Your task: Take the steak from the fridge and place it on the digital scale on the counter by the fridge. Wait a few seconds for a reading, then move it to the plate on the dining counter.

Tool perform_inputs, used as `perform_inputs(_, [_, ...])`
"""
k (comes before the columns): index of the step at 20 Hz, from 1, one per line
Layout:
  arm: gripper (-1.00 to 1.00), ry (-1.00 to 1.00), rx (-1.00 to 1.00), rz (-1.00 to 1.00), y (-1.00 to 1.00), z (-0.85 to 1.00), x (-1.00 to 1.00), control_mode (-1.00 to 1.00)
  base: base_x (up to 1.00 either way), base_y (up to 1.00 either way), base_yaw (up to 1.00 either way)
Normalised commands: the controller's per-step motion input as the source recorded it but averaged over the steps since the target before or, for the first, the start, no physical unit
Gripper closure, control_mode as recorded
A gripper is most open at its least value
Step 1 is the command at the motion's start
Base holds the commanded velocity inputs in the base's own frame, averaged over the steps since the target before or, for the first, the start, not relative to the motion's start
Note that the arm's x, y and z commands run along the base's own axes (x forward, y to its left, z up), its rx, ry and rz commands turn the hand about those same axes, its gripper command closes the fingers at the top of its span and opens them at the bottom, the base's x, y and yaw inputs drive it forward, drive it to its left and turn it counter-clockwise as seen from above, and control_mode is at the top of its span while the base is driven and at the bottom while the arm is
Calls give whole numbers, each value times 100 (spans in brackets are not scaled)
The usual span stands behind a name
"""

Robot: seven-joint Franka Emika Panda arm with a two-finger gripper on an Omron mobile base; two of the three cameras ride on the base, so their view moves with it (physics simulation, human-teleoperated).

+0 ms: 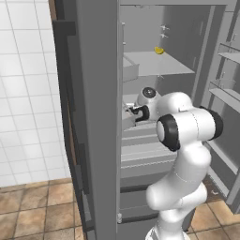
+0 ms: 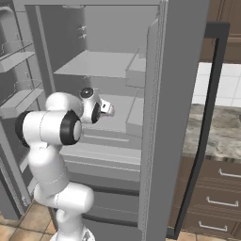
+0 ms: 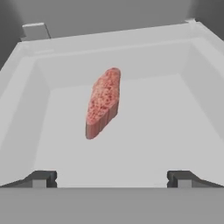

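Grey finger tips (image 3: 43, 178) sit wide apart at the bottom of the hand view, so the gripper (image 3: 112, 179) is spread open and holds nothing. Just beyond them lies the pale floor of a shallow bin (image 3: 26, 109) with raised walls on the left, right and far sides. On that floor, ahead of the tips and clear of them, rests the steak (image 3: 103, 103), a pinkish-red slab lying at a slant, its long side running away from the hand. No other item shares the bin with it. From the base, the white arm (image 1: 180, 154) reaches into the open fridge (image 1: 101, 117), its wrist in plain view inside. Further back, a small yellow item (image 1: 159, 49) sits on an upper shelf (image 1: 157, 65). Off to the side, brown drawers (image 2: 212, 197) stand under a marbled counter (image 2: 221, 134).
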Motion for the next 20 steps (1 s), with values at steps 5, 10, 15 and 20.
perform_inputs(5, [-100, 0, 0, 0, 0, -26, 37, -100, 0, 0, 0])
perform_inputs(10, [-100, 0, 0, 0, 1, -26, 40, -100, 0, 0, 0])
perform_inputs(15, [-100, 0, 0, 0, 9, -20, 45, -100, 0, 0, 0])
perform_inputs(20, [-100, 3, 0, 0, 9, -20, 48, -100, 0, 0, 0])
